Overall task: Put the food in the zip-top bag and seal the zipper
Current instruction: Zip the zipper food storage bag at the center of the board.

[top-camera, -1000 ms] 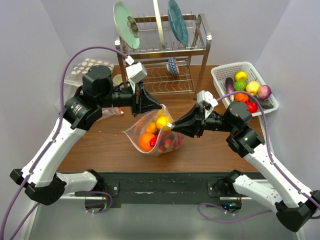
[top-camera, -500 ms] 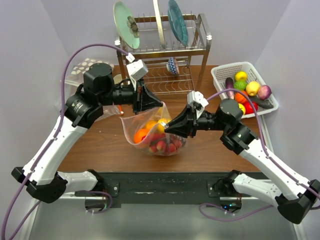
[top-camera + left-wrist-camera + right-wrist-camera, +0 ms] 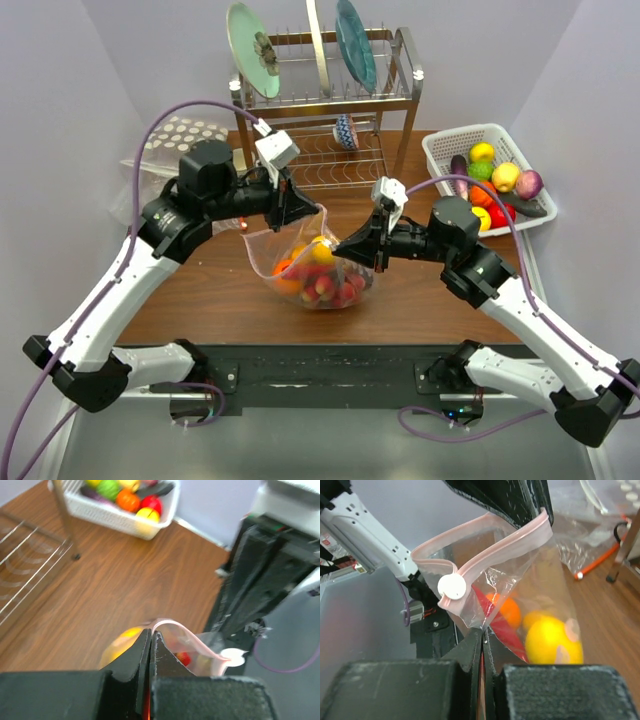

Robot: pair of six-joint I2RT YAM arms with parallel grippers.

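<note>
Hanging between the two arms over the wooden table (image 3: 200, 290), the zip-top bag (image 3: 262, 255) is held up by its mouth edge; whether its bottom touches the table cannot be told. The left gripper (image 3: 312, 212) is pinched tight on the far end of the mouth, where the pink zipper (image 3: 512, 542) is seen running up into its jaws. The right gripper (image 3: 340, 250) is clamped on the clear film just below the white slider (image 3: 452, 586), with its fingers pressed together on the plastic. From the slider towards the left gripper the two strips are parted into a loop. The food (image 3: 318, 282) is gathered low in the bag, where a yellow lemon (image 3: 553, 641), an orange (image 3: 509, 611) and red pieces are seen through the film. More toy fruit is seen in the white basket (image 3: 437, 152) at the far right, well apart.
</note>
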